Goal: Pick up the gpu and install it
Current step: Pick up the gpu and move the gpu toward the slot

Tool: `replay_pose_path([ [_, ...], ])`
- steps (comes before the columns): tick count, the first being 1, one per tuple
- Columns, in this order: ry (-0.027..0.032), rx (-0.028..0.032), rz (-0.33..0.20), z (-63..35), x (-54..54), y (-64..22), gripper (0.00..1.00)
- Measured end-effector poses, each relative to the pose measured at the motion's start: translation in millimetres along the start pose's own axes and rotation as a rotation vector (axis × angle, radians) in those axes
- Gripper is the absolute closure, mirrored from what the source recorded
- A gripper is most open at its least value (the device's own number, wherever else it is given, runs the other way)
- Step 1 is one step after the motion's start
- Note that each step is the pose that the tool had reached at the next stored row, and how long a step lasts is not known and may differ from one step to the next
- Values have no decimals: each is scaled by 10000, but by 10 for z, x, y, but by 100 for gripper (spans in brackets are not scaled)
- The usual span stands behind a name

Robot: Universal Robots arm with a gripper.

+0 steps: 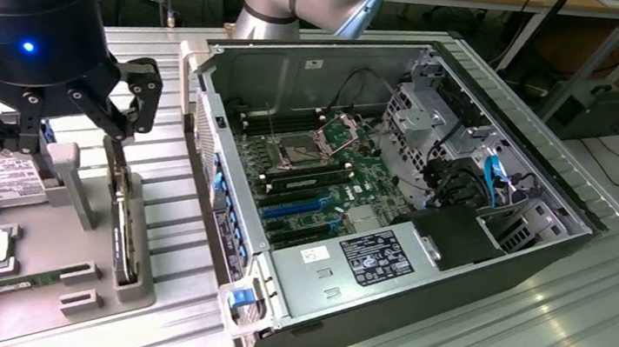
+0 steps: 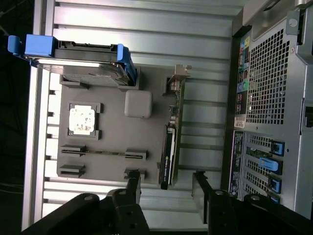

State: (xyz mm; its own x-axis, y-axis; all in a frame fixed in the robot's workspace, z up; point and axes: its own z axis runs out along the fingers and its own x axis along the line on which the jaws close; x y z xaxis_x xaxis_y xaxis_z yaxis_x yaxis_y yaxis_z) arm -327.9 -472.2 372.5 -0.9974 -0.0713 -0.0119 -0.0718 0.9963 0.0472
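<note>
The gpu is a thin dark card with a silvery bracket. It stands on edge in a slot of the grey parts tray, beside the open computer case. My gripper hangs over the tray, toward the card's end away from the bracket. In the wrist view the gpu lies in line with the gap of my gripper. The two dark fingers stand wide apart on either side of the card's line, holding nothing. The gripper is open.
The tray also holds a hard drive with blue rails, a square processor, a slim memory stick and a grey post. Inside the case, the motherboard has blue card slots. Ribbed metal table surrounds everything.
</note>
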Motion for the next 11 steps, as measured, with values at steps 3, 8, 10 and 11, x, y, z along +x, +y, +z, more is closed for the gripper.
replay_pose_path([
  [3,0,0,0,0,0,0,34],
  [8,1,0,1,3,-11,-2,27],
  [10,9,1,3,20,-30,2,27],
  [11,12,0,4,33,-36,9,27],
])
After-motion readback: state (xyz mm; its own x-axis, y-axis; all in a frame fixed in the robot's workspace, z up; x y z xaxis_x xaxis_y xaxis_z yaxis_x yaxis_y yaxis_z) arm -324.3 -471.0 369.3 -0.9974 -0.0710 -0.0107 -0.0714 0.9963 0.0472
